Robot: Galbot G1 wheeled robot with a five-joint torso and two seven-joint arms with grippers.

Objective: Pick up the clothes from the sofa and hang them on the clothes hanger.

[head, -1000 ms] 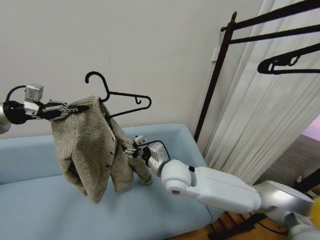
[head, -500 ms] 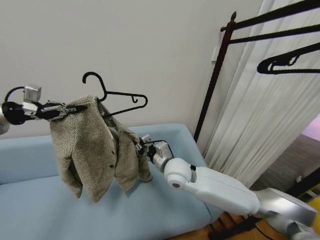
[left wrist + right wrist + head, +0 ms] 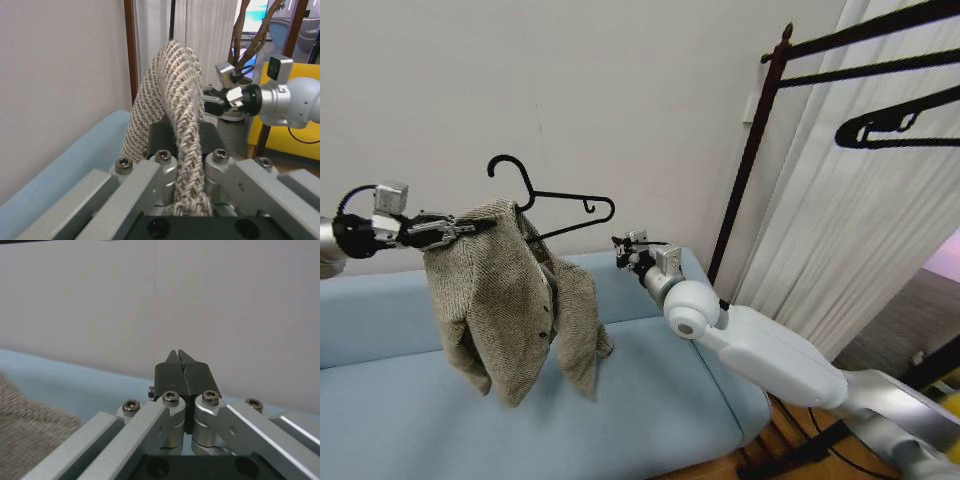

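Clamping the shoulder of a beige knit cardigan (image 3: 510, 310), the left gripper (image 3: 455, 228) sits at the middle left of the head frame; in the left wrist view its fingers (image 3: 159, 137) squeeze a fold of the weave. The cardigan drapes over one arm of a black hanger (image 3: 560, 200), whose hook and other arm stick out bare, and it hangs in the air above the light blue sofa (image 3: 660, 400) across the lower half of the frame. The right gripper (image 3: 623, 246) is near frame centre, just below the hanger's bare end and apart from the cardigan, clenched on nothing, its fingertips (image 3: 170, 375) meeting. A dark clothes rack (image 3: 752, 140) stands at upper right, carrying a second hanger (image 3: 895, 125).
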